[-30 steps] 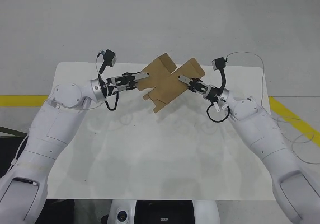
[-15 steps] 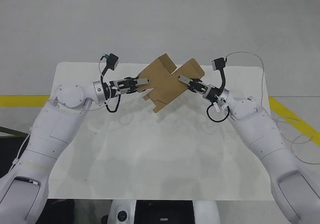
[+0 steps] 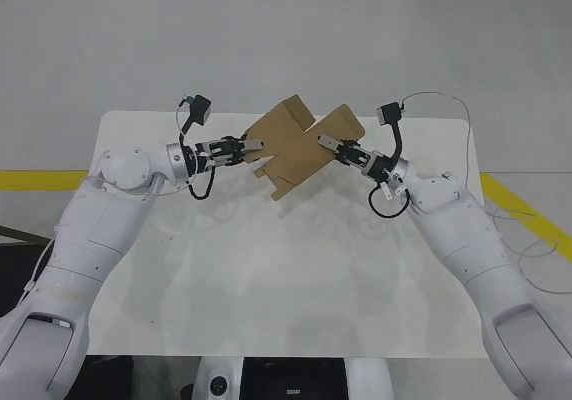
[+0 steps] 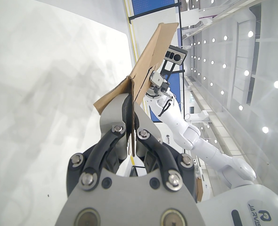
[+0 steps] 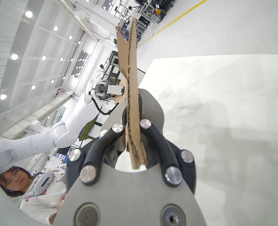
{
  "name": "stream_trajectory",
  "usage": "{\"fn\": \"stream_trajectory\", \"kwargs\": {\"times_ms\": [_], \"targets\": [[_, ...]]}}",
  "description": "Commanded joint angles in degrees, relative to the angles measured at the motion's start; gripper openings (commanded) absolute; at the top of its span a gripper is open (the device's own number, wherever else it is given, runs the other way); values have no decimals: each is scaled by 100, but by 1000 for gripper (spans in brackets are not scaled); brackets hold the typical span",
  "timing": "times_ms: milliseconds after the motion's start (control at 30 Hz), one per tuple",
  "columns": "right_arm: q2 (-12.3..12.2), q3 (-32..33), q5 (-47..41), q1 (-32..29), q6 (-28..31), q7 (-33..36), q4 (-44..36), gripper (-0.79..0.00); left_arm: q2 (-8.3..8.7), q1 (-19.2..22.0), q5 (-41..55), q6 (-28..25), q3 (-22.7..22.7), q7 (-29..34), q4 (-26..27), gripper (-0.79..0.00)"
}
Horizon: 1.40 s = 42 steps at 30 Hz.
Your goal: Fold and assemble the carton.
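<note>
"Two grippers have hold of the one carton (image 3: 296, 148), as I see it from my desk. It is brown corrugated board, mostly flat, and it sits between the arms over the far edge of the white table (image 3: 266, 300)."

"How is the left gripper set?"

"The left gripper (image 3: 254, 147) is nearly closed. Its fingers are pinched on a thin edge of the board on that arm's side. Through its wrist camera I see the sheet edge-on, running away from the fingers with a flap folded out to one side."

"And the other one?"

"The right gripper (image 3: 328, 146) has the same sort of hold. Its fingers are clamped on the opposite edge, with one layer of cardboard between the pads. From its wrist camera the board rises straight out of the grip, and I can see the fluted edge."

"Is the carton resting on the table?"

"No, it is held up clear of it. From above, part of it hangs past the far rim and a flap sticks out toward the near side, with the two arms reaching in from either side."
</note>
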State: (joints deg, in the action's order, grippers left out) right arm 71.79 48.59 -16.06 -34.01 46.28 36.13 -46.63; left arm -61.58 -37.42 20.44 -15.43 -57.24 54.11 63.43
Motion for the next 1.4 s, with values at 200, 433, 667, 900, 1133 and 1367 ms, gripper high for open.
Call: {"fn": "stream_trajectory", "kwargs": {"times_ms": [200, 433, 667, 900, 1133, 1367], "targets": [[-156, 307, 227, 31, 174, 596, 160, 0, 12, 56, -46, -172, -153, 123, 15, -785], [-431, 806, -148, -82, 260, 1627, -100, 0, 39, 157, -168, -451, -288, 368, -92, -785], [-639, 974, -866, -358, -235, 2423, -1104, 0, 58, 272, -109, -850, -287, 1217, -269, -785], [-737, 696, -1380, -501, -610, 2799, -1786, 0, 58, 254, 140, -1163, -215, 1988, -263, -785], [-761, 275, -1665, -385, -688, 2877, -2064, 0, 83, 171, 286, -1162, -107, 2313, -15, -785], [-746, -193, -1704, -215, -603, 2792, -2037, -55, 180, 31, 513, -1102, -52, 2374, 354, -785]]}}
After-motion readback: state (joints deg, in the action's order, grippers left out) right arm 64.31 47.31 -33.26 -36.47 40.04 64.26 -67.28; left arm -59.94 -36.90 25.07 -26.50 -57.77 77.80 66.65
